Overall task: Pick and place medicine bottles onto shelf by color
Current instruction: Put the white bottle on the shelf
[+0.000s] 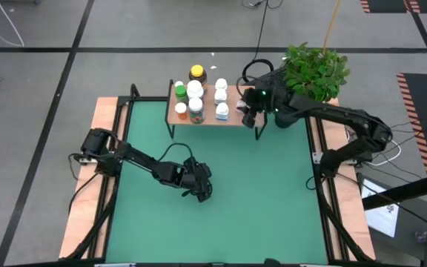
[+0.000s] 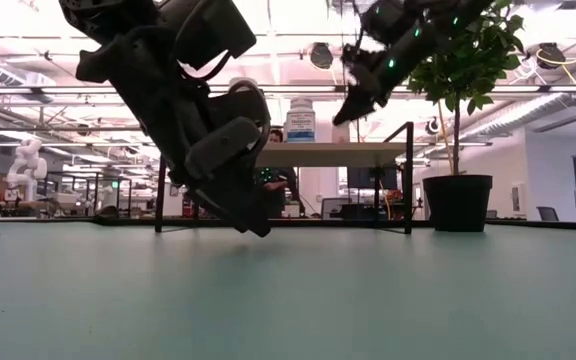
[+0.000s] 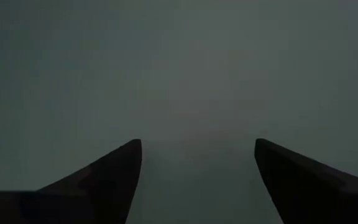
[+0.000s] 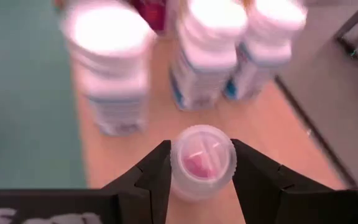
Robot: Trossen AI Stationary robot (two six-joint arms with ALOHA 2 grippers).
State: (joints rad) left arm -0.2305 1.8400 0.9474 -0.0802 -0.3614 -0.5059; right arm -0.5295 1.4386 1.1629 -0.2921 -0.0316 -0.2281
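The green mat [image 1: 221,200] spreads under me, with the shelf [image 1: 232,119] at its far edge, beside the potted plant [image 1: 313,70]. My left gripper [image 1: 201,185] hangs low over the middle of the mat, fingers apart with nothing between them. My right gripper [image 4: 201,171] is above the shelf's right end, clamped on a small pale bottle [image 4: 202,160] with a clear cap and pink inside. Three white bottles [image 4: 207,53] stand just beyond it. The green, orange-red and yellow-lidded bottles [image 1: 186,93] crowd the shelf's left end.
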